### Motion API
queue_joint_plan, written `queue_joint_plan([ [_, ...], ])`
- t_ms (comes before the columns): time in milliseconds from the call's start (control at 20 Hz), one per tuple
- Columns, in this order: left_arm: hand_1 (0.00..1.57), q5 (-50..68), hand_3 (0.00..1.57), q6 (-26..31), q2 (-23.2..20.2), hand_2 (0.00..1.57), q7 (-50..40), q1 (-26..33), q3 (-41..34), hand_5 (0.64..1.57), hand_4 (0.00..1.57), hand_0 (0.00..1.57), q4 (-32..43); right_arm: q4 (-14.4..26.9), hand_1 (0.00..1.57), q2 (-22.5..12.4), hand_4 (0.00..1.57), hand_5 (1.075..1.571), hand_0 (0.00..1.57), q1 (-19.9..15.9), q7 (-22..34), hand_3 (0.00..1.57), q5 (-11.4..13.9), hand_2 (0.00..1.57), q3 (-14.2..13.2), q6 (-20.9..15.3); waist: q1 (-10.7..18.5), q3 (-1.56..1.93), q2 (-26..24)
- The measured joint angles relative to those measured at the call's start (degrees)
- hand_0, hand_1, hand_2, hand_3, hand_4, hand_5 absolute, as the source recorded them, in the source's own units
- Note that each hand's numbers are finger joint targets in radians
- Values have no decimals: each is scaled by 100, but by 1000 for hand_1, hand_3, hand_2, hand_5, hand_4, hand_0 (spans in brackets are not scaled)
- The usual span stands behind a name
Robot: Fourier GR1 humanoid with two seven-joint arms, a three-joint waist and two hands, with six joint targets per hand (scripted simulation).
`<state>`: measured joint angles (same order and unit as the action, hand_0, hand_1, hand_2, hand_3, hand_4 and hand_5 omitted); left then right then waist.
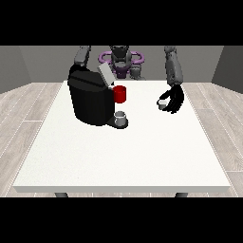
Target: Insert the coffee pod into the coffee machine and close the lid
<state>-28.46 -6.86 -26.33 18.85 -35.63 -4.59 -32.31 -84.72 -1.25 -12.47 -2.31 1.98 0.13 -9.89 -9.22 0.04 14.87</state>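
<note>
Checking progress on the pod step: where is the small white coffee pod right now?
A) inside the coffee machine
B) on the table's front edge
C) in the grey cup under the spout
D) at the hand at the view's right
D: the coffee pod sits within the curled fingers of the hand at the view's right, well apart from the coffee machine, whose lid stands open.

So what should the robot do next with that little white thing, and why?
Probably carry the coffee pod, held in the hand at the view's right, across toward the coffee machine. Its lid stands open, and the pod is still well away from it.
</note>
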Motion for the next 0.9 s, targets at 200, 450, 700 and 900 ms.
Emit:
queue_joint_plan([
  [200,1028,-196,890,-126,-137,1112,118,-31,25,1571,287,1028,205,-149,0,31,505,1571,0,75,33,0,-82,0,68,26,-96,4,-1],
  [450,1317,-368,1407,-203,-157,1430,231,-138,59,1571,548,1317,348,-119,0,7,487,1571,0,82,-54,0,-205,0,-22,79,-115,3,26],
  [700,1400,-363,1364,238,-201,1423,427,-386,107,1571,595,1400,246,83,0,-71,424,1571,0,36,93,0,-290,0,-155,127,-44,-3,-215],
  [900,1289,-378,1337,649,-201,1362,415,-648,188,1571,557,1289,29,429,0,-45,442,1571,0,-33,38,0,-335,0,-272,69,88,-2,-442],
])
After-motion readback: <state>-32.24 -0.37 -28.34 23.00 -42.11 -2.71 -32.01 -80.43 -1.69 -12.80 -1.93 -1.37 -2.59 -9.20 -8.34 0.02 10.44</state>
